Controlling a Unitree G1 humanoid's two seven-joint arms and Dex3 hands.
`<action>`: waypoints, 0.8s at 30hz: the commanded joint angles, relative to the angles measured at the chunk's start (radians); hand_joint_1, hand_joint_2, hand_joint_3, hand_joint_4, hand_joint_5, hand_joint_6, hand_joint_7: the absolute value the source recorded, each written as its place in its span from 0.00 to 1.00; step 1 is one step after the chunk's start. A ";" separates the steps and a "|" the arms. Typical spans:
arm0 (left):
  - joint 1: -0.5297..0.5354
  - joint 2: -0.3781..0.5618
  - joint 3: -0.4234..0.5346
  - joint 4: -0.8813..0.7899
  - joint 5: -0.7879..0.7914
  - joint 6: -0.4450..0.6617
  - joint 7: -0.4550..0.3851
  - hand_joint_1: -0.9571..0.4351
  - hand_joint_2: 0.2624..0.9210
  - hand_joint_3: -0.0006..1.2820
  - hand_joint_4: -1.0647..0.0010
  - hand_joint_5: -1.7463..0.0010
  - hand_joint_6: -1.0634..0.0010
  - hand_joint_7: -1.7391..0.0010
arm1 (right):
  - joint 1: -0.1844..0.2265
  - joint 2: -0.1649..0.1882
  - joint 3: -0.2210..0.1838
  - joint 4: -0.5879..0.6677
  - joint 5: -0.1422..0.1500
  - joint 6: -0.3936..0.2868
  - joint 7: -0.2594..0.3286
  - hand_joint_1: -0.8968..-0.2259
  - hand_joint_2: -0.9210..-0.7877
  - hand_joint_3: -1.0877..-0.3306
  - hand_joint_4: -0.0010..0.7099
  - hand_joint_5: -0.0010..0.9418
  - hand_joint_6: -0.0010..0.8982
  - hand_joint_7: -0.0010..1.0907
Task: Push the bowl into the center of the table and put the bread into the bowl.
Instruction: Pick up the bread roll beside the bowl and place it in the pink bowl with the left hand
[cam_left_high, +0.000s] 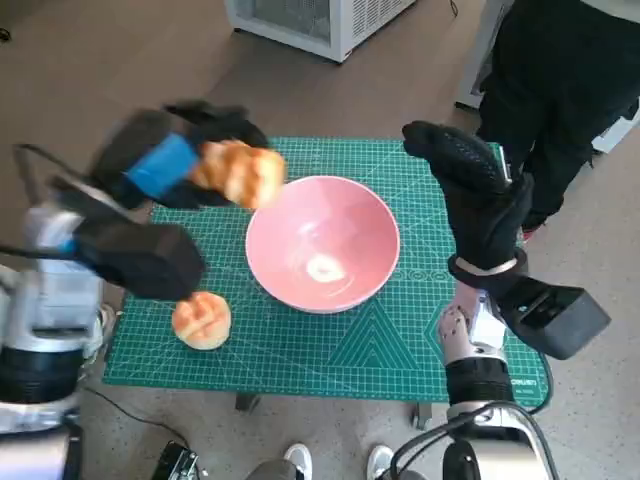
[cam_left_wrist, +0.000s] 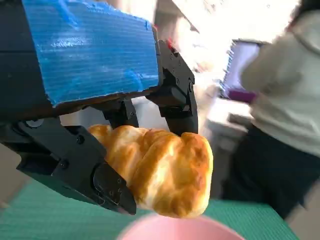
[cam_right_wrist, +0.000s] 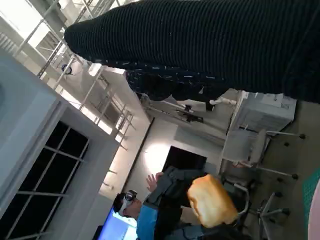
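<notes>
A pink bowl (cam_left_high: 322, 243) stands near the middle of the green mat (cam_left_high: 400, 340). My left hand (cam_left_high: 170, 160) holds a golden piece of bread (cam_left_high: 240, 172) in the air, just off the bowl's left rim. In the left wrist view the black fingers (cam_left_wrist: 100, 177) clamp the bread (cam_left_wrist: 165, 172) above the pink rim (cam_left_wrist: 180, 231). A second round bread (cam_left_high: 201, 320) lies on the mat at the front left. My right hand (cam_left_high: 478, 195) is raised to the right of the bowl, fingers spread and holding nothing. The right wrist view shows the held bread (cam_right_wrist: 211, 201) from afar.
A person in dark trousers (cam_left_high: 560, 90) stands at the table's far right corner. A white appliance (cam_left_high: 320, 20) sits on the floor behind the table. Feet (cam_left_high: 335, 462) show at the front edge. A person (cam_left_wrist: 280, 125) stands beyond the bowl in the left wrist view.
</notes>
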 joint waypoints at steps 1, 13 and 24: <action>-0.030 -0.038 -0.051 0.029 0.046 0.003 -0.001 0.69 0.99 0.01 0.22 0.44 0.38 0.33 | 0.031 -0.003 -0.005 0.000 0.011 0.001 0.008 0.26 0.00 0.33 0.30 0.00 0.07 0.49; -0.086 -0.124 -0.146 0.216 0.107 -0.047 0.014 0.69 1.00 0.01 0.24 0.41 0.40 0.33 | 0.040 -0.010 -0.009 -0.012 0.010 0.001 0.004 0.26 0.00 0.34 0.31 0.00 0.07 0.49; -0.059 -0.147 -0.180 0.216 0.134 0.024 -0.053 0.69 0.75 0.05 0.77 0.86 0.72 0.91 | 0.050 -0.013 -0.014 -0.026 0.009 0.003 -0.001 0.25 0.00 0.34 0.31 0.00 0.07 0.48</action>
